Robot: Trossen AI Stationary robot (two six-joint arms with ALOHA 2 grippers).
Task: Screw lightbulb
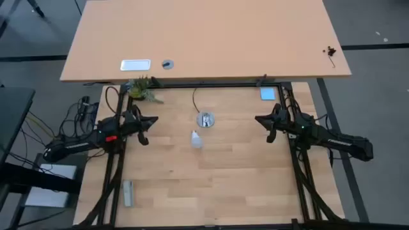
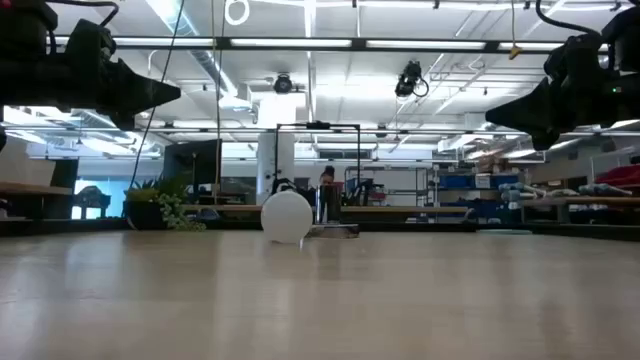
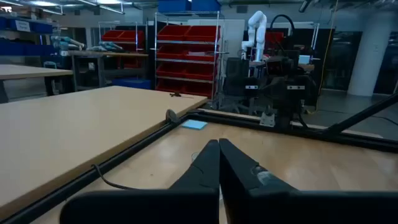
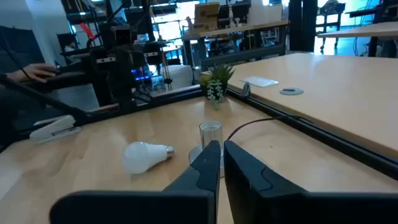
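Lying on its side beside socket [image 1: 205,119]: lightbulb [image 1: 195,138], between closed, empty left gripper [image 1: 148,130] and right gripper [image 1: 263,126].

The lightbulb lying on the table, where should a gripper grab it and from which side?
Probably across the round frosted globe of the lightbulb, coming down from above. It lies on its side on the wooden table, beside the silver socket, so the globe is its widest part and the narrow base stays free for the socket. Both the left gripper and right gripper sit shut, apart from it.

Small plant [image 1: 143,89], blue card [image 1: 267,94], stapler [image 1: 128,193] on table [image 1: 243,172].
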